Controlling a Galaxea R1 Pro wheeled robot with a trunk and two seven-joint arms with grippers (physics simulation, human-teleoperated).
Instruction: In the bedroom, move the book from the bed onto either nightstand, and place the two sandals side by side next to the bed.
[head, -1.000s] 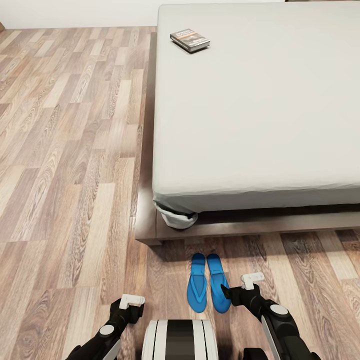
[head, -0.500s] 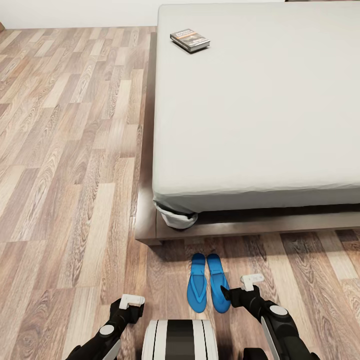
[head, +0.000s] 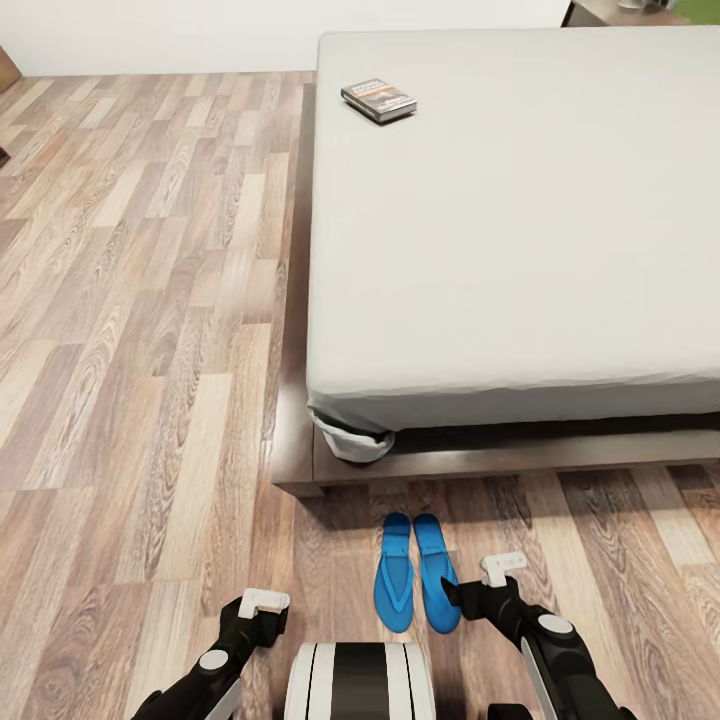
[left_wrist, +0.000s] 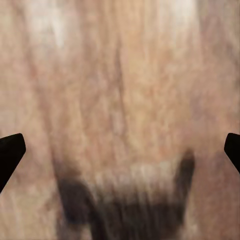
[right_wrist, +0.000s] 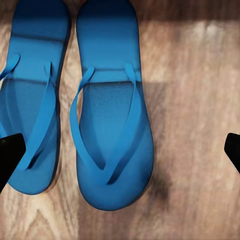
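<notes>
Two sandals (head: 416, 573) lie parallel on the floor (head: 130, 400), long axes toward the bed (head: 520, 220); right gripper (right_wrist: 120, 150) wide open, empty.

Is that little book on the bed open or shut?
Shut. The book lies flat on the bed, cover facing up, with its pages stacked closed along the edge; no spread pages show.

Even, diffuse, bright lighting in the head view; the bed (head: 520, 230) casts a soft shadow on the floor (head: 130, 330) along its 6 o'clock edge. Left wrist view: heavily blurred, grain indistinct. Right wrist view: sharp, with a faint shadow beside the sandals (right_wrist: 107, 120).
</notes>
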